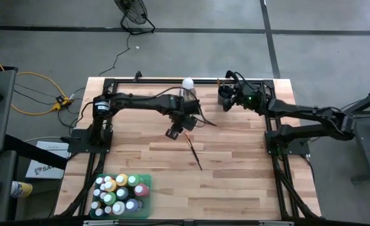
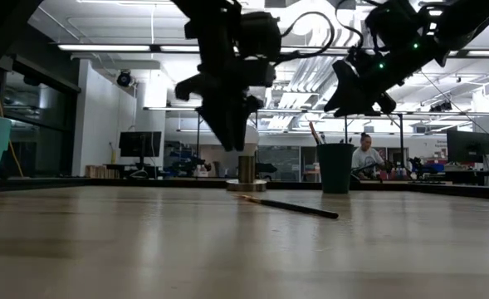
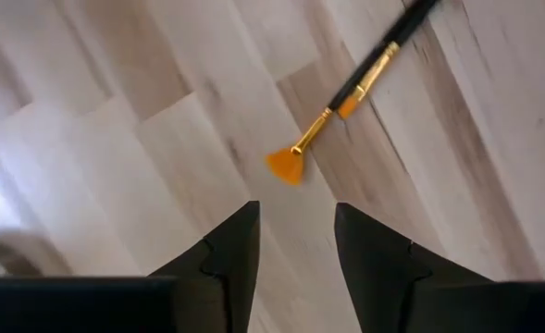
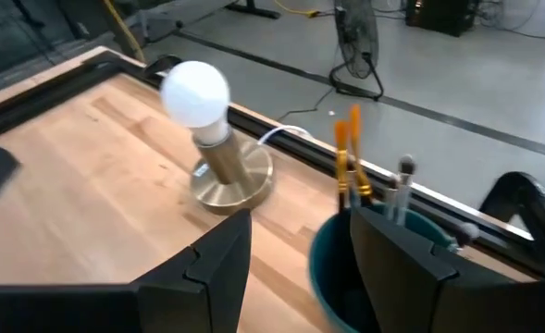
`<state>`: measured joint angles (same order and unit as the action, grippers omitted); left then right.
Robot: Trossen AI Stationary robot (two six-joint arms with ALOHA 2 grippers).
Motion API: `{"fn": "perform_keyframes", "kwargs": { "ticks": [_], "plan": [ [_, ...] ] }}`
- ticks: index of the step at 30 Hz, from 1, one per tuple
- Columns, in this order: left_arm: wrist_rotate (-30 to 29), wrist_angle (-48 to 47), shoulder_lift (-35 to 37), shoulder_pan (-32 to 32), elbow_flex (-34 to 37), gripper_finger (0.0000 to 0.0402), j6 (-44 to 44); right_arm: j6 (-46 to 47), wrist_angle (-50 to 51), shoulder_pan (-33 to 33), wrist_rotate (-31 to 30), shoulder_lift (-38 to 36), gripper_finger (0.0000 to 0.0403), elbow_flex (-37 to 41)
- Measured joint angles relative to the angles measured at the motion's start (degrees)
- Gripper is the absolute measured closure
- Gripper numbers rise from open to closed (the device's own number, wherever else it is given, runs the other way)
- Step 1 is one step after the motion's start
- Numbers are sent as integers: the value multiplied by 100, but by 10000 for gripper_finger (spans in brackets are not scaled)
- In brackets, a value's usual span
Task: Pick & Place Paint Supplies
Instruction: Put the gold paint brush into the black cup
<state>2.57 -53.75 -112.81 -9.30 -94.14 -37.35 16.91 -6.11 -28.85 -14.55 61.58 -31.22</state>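
Hovering just above the brush (image 3: pixel 365 72) on the table (image 1: pixel 235 163), our left gripper (image 3: pixel 295 245) has its jaws apart and empty. Our right gripper (image 4: pixel 295 254), also released, hangs over the green cup (image 4: pixel 397 268) with more brushes (image 4: pixel 351 166), far from the bottles (image 1: pixel 119 193).

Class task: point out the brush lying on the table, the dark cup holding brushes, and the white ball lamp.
Brush (image 3: pixel 365 79), left wrist view, on its metal ferrule.
Dark cup (image 2: pixel 335 169), low view, on its side wall.
White ball lamp (image 4: pixel 196 92), right wrist view, on the ball.

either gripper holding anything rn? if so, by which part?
Nothing held. Left gripper is open above the brush lying on the table; right gripper is open over the cup.
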Motion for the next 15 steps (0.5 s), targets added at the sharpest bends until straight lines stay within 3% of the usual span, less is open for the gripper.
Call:
{"fn": "perform_keyframes", "kwargs": {
  "ticks": [4, 12, 15],
  "plan": [
    [67, 353, 0, 2, 274, 249, -573, 121, 22, 103, 0, -8, 222, 0],
    [11, 880, 0, 2, 747, 162, -1083, 424, 277, 192, -2, -6, 222, 0],
    [-57, 1122, 0, 21, 913, 146, -1232, 450, 289, 204, 33, -6, 222, 0]
  ]
}}
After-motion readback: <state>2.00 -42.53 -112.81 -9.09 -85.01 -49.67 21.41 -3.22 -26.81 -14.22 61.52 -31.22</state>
